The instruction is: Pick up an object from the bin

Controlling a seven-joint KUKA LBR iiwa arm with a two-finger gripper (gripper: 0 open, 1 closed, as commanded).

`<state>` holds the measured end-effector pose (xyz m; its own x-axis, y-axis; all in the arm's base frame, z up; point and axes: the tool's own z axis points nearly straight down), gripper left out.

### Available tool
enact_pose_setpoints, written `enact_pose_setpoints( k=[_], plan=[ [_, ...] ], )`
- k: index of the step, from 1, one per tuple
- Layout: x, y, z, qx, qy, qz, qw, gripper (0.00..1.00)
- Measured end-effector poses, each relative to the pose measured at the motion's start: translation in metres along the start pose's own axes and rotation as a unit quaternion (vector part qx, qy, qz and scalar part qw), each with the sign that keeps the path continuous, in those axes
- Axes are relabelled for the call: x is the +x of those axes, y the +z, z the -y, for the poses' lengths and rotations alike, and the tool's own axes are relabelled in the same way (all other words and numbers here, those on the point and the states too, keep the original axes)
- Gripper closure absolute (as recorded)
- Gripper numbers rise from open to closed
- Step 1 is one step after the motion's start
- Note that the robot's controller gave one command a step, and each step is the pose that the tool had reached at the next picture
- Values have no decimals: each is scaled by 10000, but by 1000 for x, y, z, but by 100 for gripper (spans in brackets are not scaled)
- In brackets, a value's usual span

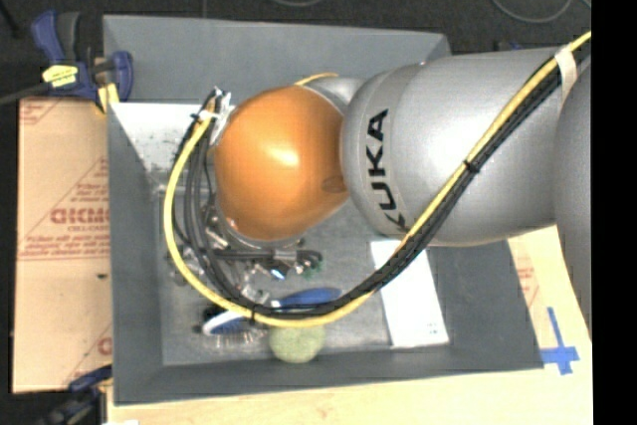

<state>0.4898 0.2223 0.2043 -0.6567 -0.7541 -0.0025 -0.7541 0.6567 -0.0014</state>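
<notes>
- The grey metal bin [139, 353] has sloping walls, so loose things tend to settle on its flat floor. That is likely why the few small items lie gathered in the near-left part.
- Nearest the front wall lies a pale green, round, soft-looking ball [297, 344]. Being round, it has no long axis and points no way in particular.
- Just behind it lies a slim blue elongated piece [309, 297], probably plastic. Its long axis runs roughly left to right across the view, with the right end a little farther back. A yellow-and-black cable loop [179, 214] crosses close in front of it.
- To the left of those two sits a small blue-and-white item [221, 318], too tangled with the cable to read its shape.
- To the right a white flat rectangular sheet [413, 304] lies flush on the floor, a poor candidate for a pinch grip.
- The pincer [257, 264] hangs low over the floor just behind the blue piece and ball, and I judge those the likeliest targets. The dark mechanism hides it, so I cannot tell whether it is apart, together or clamped on anything, and nothing can be said to be held.
- Above it bulges the orange domed cover [274, 164] on the wrist.
- The silver KUKA arm [448, 154] reaches in from the right, tilted steeply down so the wrist can work near the floor.
</notes>
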Motion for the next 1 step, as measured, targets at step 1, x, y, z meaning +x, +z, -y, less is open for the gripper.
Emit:
enact_pose_setpoints(
  k=[1],
  plan=[
    [15,-6,44,-4,-791,8,9969,0]
  ],
)
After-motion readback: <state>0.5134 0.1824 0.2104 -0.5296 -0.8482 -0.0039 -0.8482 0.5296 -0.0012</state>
